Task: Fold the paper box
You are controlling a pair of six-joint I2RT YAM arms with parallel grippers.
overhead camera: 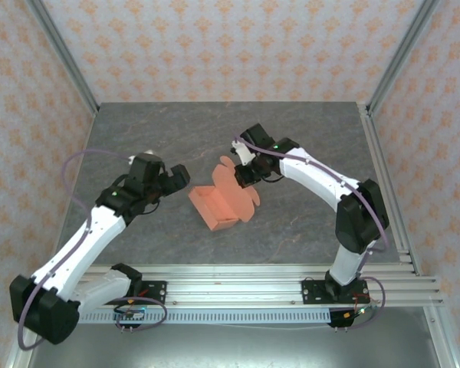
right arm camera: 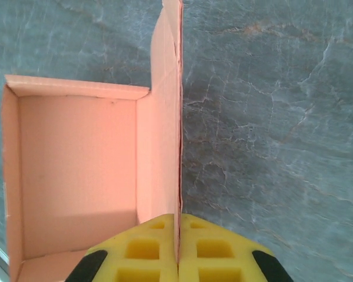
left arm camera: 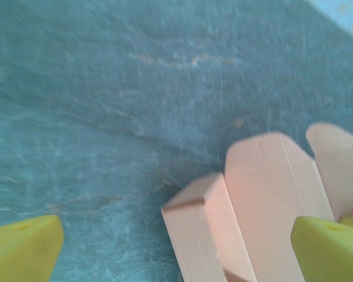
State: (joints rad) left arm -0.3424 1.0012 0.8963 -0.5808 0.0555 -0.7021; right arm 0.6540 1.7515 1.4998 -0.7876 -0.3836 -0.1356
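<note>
Right gripper (right arm camera: 177, 244), with its two yellow foam pads (right arm camera: 144, 249), is closed tight on a thin upright flap of the salmon-orange cardboard paper box (overhead camera: 222, 203). In the right wrist view the edge of this flap runs as a straight line out from between the pads. To the left of the flap in that view, the box is an open tray with its walls standing up and its inside bare. From the top camera the box lies about in the middle of the grey marbled table (overhead camera: 307, 230), between the two arms. Rounded tabs stick out at its far and right sides, near the right gripper. Left gripper (overhead camera: 176, 178) is close beside the left side of the box, with its jaws wide apart. The left wrist view is blurred. It shows one corner of the box and a rounded tab between the yellow fingertips (left arm camera: 23, 249). I cannot tell if the right fingertip touches the cardboard.
</note>
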